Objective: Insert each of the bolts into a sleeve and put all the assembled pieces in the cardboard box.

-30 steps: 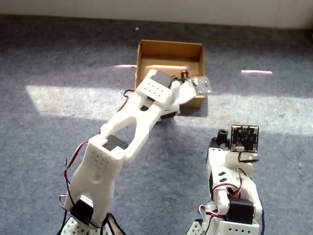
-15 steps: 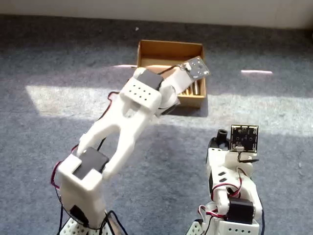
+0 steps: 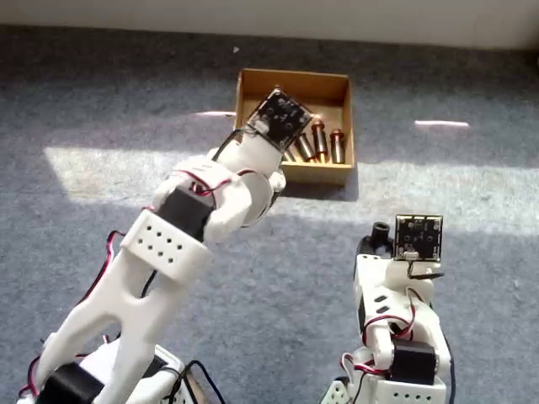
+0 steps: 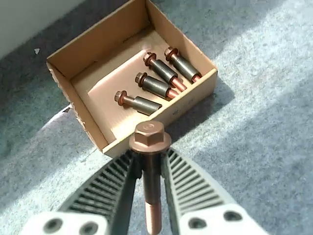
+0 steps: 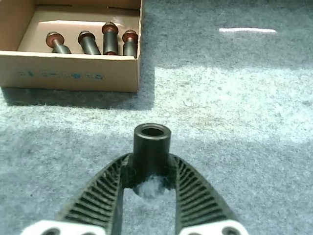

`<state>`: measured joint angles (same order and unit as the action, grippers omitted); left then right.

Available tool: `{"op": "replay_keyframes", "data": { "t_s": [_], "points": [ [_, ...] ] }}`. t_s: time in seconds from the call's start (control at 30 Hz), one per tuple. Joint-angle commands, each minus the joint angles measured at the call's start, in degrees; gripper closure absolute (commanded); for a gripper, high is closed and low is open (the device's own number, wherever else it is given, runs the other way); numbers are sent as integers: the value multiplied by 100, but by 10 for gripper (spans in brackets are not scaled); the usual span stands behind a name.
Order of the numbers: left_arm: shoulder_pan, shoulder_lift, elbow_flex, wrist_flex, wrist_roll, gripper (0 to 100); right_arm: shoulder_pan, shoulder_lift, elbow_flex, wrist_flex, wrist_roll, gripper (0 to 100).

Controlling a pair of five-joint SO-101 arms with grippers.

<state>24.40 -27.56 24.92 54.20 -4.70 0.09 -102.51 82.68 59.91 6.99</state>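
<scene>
**Both grippers loaded, four pieces in the box**

The left gripper is clamped on a copper-coloured bolt. The shank lies between the two ribbed fingers, and the hex head sticks out past their tips toward the cardboard box. Seen from the left wrist, the head sits just in front of the box's near wall, on the arms' side. From the high view, the left arm slants up to the box and its wrist hangs over the near edge.

The right gripper is closed around a dark sleeve. It pinches the sleeve's lower part at the fingertips, and the open bore at the other end is in plain sight. This gripper is well short of the box, off its near right corner, and sits low over the grey carpet. In the high view the sleeve shows as a small black cylinder at the front of the right arm, apart from the box.

Inside the box lie four assembled pieces, each a bolt seated in a sleeve. They rest side by side on the floor of the box toward its right wall, with their heads toward the far wall. The right wrist view shows their heads in a row above the near wall.

A band of sunlight crosses the carpet along the box's near side.
</scene>
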Motion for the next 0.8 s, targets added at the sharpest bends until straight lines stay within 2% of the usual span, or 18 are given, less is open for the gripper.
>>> {"op": "replay_keyframes", "data": {
  "t_s": [0.0,0.2,0.43,0.77],
  "points": [
    [-101,-1226,585,-527,360,995,-242,-75,-66,-127,35,992],
    [-57,-1895,1429,-870,352,995,-277,-75,-57,-127,35,992],
    [-48,-2334,1640,-668,413,995,-409,-75,-57,-127,35,992],
    [-92,-2800,1684,-554,1301,995,-998,-75,-75,-268,26,992]
  ]
}}
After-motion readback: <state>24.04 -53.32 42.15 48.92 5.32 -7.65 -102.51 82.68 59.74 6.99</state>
